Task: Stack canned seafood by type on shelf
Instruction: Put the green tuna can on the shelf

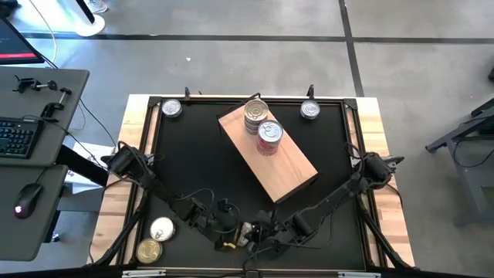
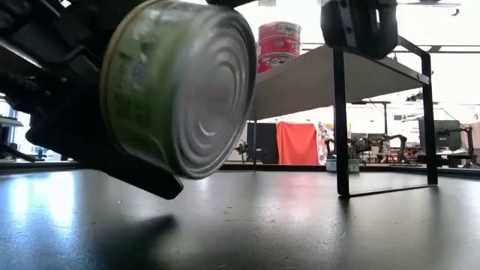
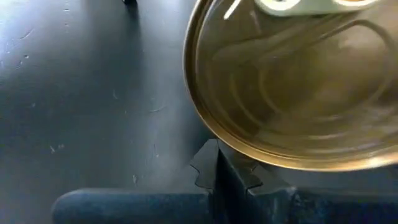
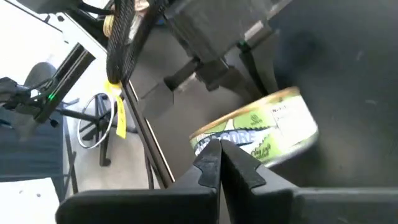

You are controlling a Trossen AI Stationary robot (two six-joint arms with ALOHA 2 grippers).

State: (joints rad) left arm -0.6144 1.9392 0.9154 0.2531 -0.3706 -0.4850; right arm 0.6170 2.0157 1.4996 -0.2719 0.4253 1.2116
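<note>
Canned seafood, two sorted stacks on the shelf (image 1: 287, 170): silver-lidded tins (image 1: 255, 114) toward its 12 o'clock end, red-labelled tins (image 1: 268, 137) touching them on the 5 o'clock side.

Loose stock, unsorted:
- one silver tin (image 1: 171, 108) at 11 o'clock on the tabletop (image 1: 193, 166)
- one silver tin (image 1: 310, 110) at 1 o'clock
- two gold-lidded tins (image 1: 162, 228) at 7 o'clock, on the black surface
- one green-labelled tin (image 4: 255, 134) at 6 o'clock, among the arms

Progress, as judged: two types begun, at least five tins left to place; about halfway.

Left arm (image 1: 154, 181) and right arm (image 1: 340, 189): both folded low at 6 o'clock. Left jaws clenched on the rim of the green-labelled tin, holding it up. Right jaws clenched, empty, pointing at the green-labelled tin.

View differences:
- The low view alone shows the shelf as a board raised on thin black legs, and the green tin tilted on edge, held clear of the tabletop by the left jaws.
- The overhead view hides that tin under the arms but alone gives the full count and layout.
- Only the right wrist view shows its label clearly.
</note>
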